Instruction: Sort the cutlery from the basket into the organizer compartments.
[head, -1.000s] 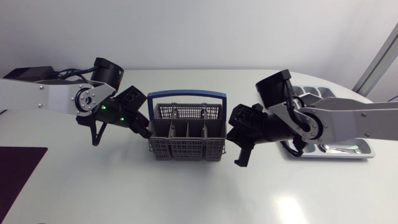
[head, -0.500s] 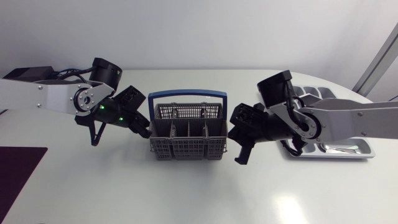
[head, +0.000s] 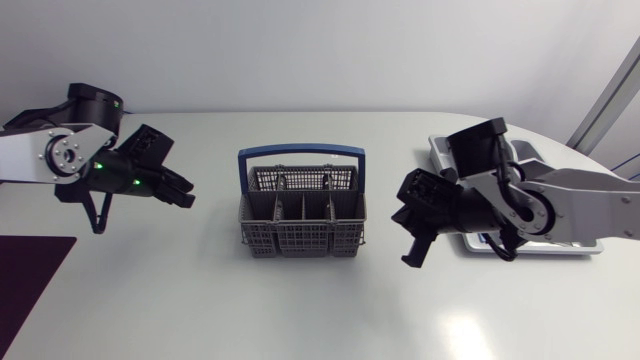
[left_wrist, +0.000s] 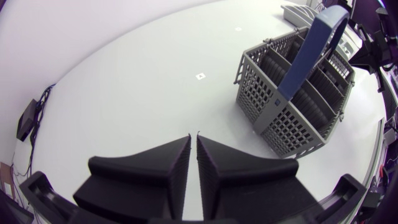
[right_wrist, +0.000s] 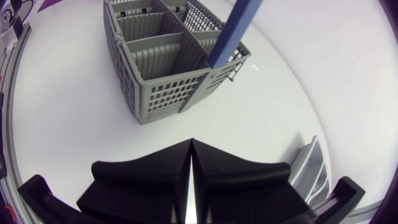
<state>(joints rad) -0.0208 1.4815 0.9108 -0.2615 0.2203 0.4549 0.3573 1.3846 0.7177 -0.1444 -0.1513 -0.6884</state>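
Grey basket (head: 300, 238) sits between left hand (head: 184, 195), right hand (head: 412, 257).

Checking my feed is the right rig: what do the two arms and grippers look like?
The left arm and right arm have silver-grey links and black joints, each with a black cable loop. The left arm also shows green lights. The left gripper and right gripper are matte black, each with two wedge-shaped fingers.

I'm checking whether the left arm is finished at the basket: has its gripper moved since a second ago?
Yes. The left gripper has drawn back leftward from the basket, leaving a wide gap between them.
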